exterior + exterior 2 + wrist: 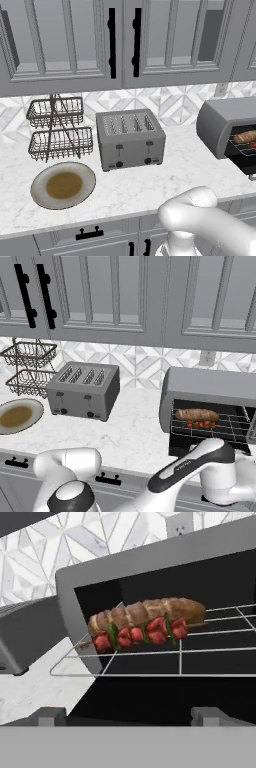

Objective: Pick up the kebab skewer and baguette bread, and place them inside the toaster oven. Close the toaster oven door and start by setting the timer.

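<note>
A: Biggest first. One grey rounded-top metal toaster oven [210, 387], on the white marble table [150, 185] at 3 o'clock of the grey four-slot toaster [131, 138]. Handling?

B: Rigid and heavy, I'd guess; it stays put. What needs taking hold of is its dark glass toaster oven door [150, 704], dropped open below the cavity at 6 o'clock in the hand view. Stiff hinged panel, likely light to swing. Best grasp would be the pale bar handle, but I can't make it out here.

A: Food?

B: One short golden-brown scored baguette bread [150, 612], lying on the wire rack [210, 657] inside the cavity. Looks light, with a firm crust, probably crushable if squeezed hard; take it across the middle. Already in, so no need.

A: Skewer?

B: One thin-stick kebab skewer [140, 632] with red chunks and bits of green, just in front of the loaf, seemingly touching it, at 6 o'clock of it. Very light, thin, chunks likely slippery; grip the chunks, not the stick. Also already in.

A: End effector?

B: End effector [130, 716] is released, fingers spread wide, grasping nothing, facing the open cavity from low in front.

A: Other counts?

B: One brown-centred round ceramic plate [63, 185], bare, at 7 o'clock of the toaster. One two-tier wire basket stand [59, 129] at 9 o'clock of the toaster.

A: Left to do?

B: Door and timer, by my read.
</note>
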You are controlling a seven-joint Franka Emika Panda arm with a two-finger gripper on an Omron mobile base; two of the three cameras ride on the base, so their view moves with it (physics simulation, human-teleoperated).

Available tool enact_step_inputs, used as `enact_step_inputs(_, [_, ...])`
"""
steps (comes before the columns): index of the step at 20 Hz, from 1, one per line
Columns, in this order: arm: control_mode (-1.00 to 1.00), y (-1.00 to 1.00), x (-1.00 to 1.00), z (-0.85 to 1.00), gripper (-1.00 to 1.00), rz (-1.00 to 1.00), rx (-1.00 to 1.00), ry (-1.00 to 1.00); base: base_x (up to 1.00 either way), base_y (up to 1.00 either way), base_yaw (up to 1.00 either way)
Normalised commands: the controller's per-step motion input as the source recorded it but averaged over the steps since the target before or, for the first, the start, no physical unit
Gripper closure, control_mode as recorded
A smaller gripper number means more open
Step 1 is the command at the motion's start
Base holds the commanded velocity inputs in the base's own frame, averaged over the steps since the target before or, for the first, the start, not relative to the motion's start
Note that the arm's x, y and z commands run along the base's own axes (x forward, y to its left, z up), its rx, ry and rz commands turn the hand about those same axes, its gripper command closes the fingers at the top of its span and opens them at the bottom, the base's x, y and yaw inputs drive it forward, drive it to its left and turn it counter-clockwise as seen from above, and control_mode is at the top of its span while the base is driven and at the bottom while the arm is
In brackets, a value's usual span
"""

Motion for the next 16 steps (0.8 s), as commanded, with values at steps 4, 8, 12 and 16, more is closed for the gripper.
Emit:
enact_step_inputs(4, [-1.00,0.50,0.00,-0.11,-1.00,0.15,-0.54,-0.21,0.00,0.00,0.00])
enact_step_inputs(8, [-1.00,0.00,0.00,-0.01,-1.00,-0.09,-0.20,-0.13,0.00,0.00,0.00])
enact_step_inputs(12, [-1.00,-0.02,0.03,0.02,-1.00,-0.19,0.04,-0.02,0.00,0.00,0.00])
enact_step_inputs(16, [-1.00,0.00,0.13,0.02,-1.00,-0.14,0.12,0.00,0.00,0.00,0.00])
